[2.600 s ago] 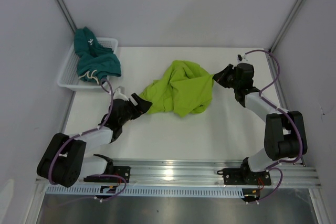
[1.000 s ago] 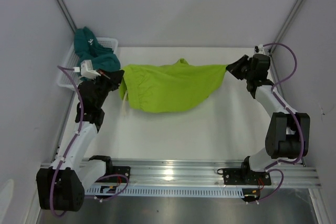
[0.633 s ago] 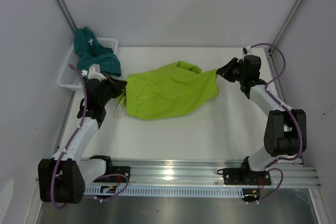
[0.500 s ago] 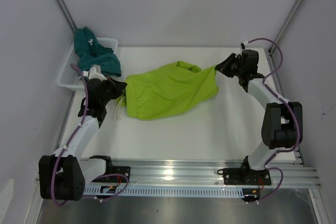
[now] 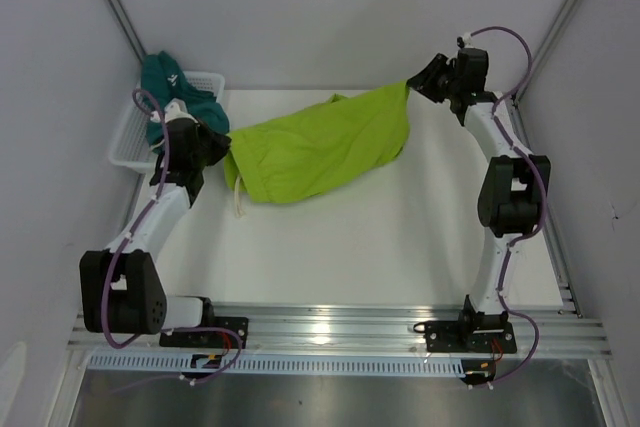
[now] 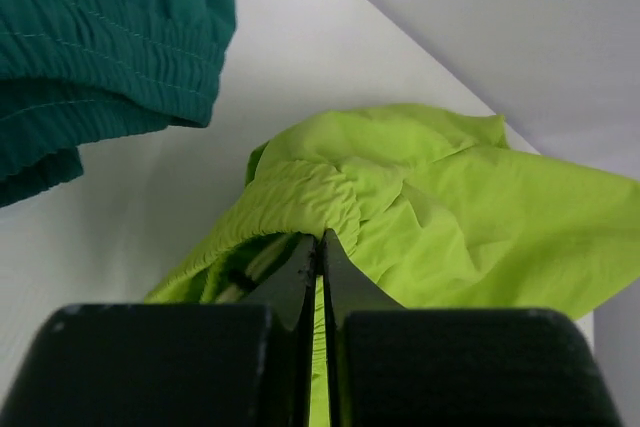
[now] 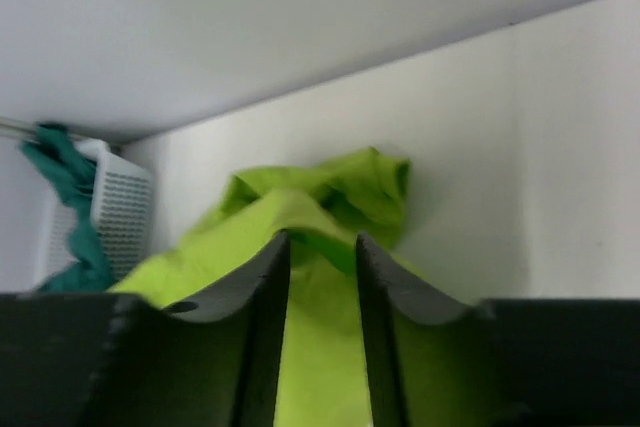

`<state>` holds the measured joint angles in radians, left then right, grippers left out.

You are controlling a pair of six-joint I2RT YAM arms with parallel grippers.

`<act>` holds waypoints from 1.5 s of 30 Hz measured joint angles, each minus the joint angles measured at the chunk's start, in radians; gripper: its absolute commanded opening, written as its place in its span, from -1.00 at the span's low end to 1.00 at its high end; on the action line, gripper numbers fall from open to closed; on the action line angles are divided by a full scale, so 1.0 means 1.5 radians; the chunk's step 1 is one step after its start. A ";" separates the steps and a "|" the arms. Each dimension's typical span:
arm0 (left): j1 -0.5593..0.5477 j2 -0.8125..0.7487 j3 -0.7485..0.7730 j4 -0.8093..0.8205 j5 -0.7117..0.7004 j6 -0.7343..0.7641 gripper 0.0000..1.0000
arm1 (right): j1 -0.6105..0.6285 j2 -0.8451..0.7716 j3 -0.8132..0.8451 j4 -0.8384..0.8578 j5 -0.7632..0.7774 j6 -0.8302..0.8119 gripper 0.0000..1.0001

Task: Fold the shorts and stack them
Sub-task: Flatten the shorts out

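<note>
Seen from above, two arms rise from the near edge of a white worktop [image 5: 380, 237]. Past its bare near half, a pair of lime green shorts [image 5: 320, 142] is stretched slantwise between them, a white drawstring [image 5: 237, 202] dangling at its near left end. The left gripper [image 5: 215, 147] has its jaws closed tight on the waistband. Further back, the right gripper [image 5: 420, 77] meets the far right corner of the shorts. Its jaws stand narrowly apart with green cloth between them (whether they grip cannot be told). At the far left, teal shorts [image 5: 175, 97] are heaped in a white basket [image 5: 125, 142]. The step looks like spreading the garment flat. It would go best if both ends came down together, held taut, so no crease gets trapped before folding. Compared with half a second ago, the right gripper has moved toward the back wall, the left toward the basket, and the cloth has tilted more steeply.
</note>
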<state>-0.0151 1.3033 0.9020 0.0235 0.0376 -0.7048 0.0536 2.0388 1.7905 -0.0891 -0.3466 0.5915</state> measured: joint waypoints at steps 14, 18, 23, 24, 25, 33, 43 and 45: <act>0.003 0.003 0.074 -0.079 -0.050 0.039 0.88 | -0.035 -0.004 -0.136 -0.037 -0.086 -0.027 0.77; -0.011 -0.072 -0.007 -0.071 -0.044 0.039 0.88 | -0.078 -0.062 -0.265 -0.013 -0.099 -0.018 0.75; -0.061 -0.184 -0.152 -0.077 -0.038 0.033 0.88 | -0.078 -0.148 -0.392 -0.012 -0.087 -0.016 0.68; -0.070 -0.202 -0.176 -0.078 -0.037 0.031 0.88 | -0.076 -0.172 -0.419 -0.015 -0.083 -0.015 0.67; -0.079 -0.222 -0.200 -0.079 -0.037 0.026 0.88 | -0.073 -0.195 -0.443 -0.018 -0.078 -0.012 0.66; -0.110 -0.348 -0.267 -0.135 -0.058 -0.003 0.91 | -0.073 -0.348 -0.607 0.010 -0.040 0.055 0.42; -0.111 -0.358 -0.283 -0.170 -0.074 -0.037 0.92 | -0.073 -0.268 -0.676 0.146 -0.026 0.178 -0.05; -0.111 -0.365 -0.283 -0.179 -0.077 -0.037 0.92 | -0.073 -0.241 -0.675 0.160 -0.025 0.193 -0.03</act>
<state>-0.1810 0.7555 0.4770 -0.2443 -0.0776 -0.7601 -0.0555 1.6775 0.7784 0.1513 -0.3840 0.8810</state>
